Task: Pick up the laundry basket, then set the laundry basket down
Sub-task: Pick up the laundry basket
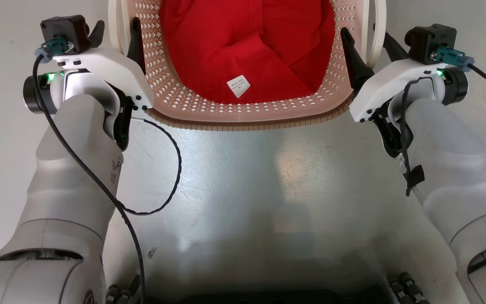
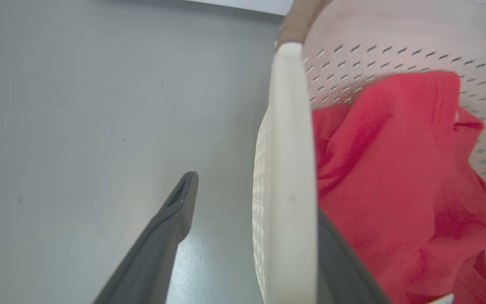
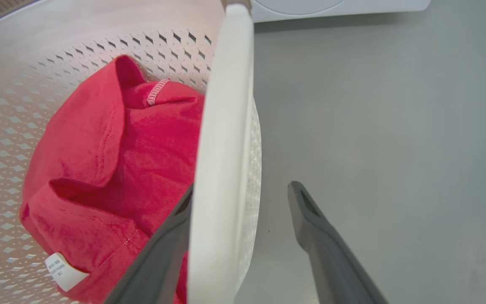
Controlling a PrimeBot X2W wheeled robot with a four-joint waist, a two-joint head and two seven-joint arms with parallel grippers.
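The laundry basket (image 1: 247, 122), cream perforated plastic with a brown ribbed rim, lies at the top middle of the head view on a grey floor. A red garment (image 1: 247, 42) with a white label fills it. My left gripper (image 1: 116, 36) is open, one finger inside the basket and one outside, straddling the white left handle (image 2: 289, 169). My right gripper (image 1: 369, 42) is open the same way around the white right handle (image 3: 226, 126). In the left wrist view the left gripper (image 2: 253, 198) has its inner finger partly hidden behind the handle. The right gripper (image 3: 243, 192) shows a gap between its outer finger and the basket wall (image 3: 36, 84).
Glossy grey floor (image 1: 247, 190) spreads between my forearms and the basket. A white appliance (image 3: 331, 6) stands beyond the basket. My dark base (image 1: 247, 295) sits along the bottom edge. A black cable (image 1: 171, 169) loops from the left wrist.
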